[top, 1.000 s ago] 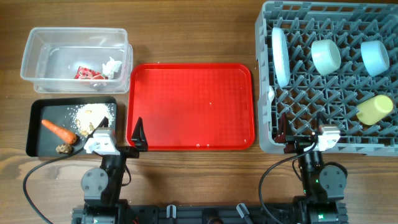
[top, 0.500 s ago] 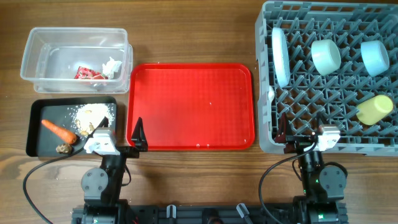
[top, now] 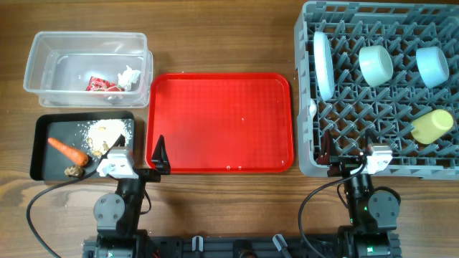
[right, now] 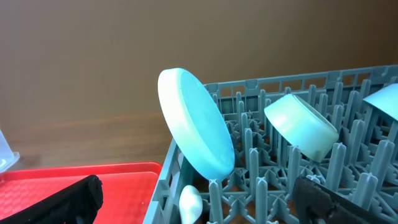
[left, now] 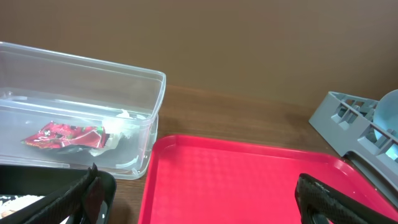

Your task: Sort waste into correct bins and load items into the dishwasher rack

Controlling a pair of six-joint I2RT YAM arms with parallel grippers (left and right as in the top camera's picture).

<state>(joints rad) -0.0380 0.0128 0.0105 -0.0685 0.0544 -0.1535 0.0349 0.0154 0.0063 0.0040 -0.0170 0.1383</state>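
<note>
The grey dishwasher rack (top: 358,161) at the right holds the light blue plate (top: 323,66) on edge, the pale green bowl (top: 376,64), the light blue bowl (top: 432,65), the yellow cup (top: 432,125) and the white spoon (top: 313,108). The clear tub (top: 43,54) holds the red wrapper (top: 98,85) and white tissue (top: 128,76). The black tray (top: 41,147) holds the carrot (top: 67,150), pale crumbs (top: 105,131) and brown scraps (top: 72,170). My left gripper (top: 134,152) is open and empty at the front. My right gripper (top: 349,148) is open and empty at the rack's front edge.
The flat red serving tray (top: 221,122) lies bare in the middle between the bins and the rack. In the left wrist view the tub (left: 146,124) is ahead left and the red tray (left: 236,180) lies below the fingers.
</note>
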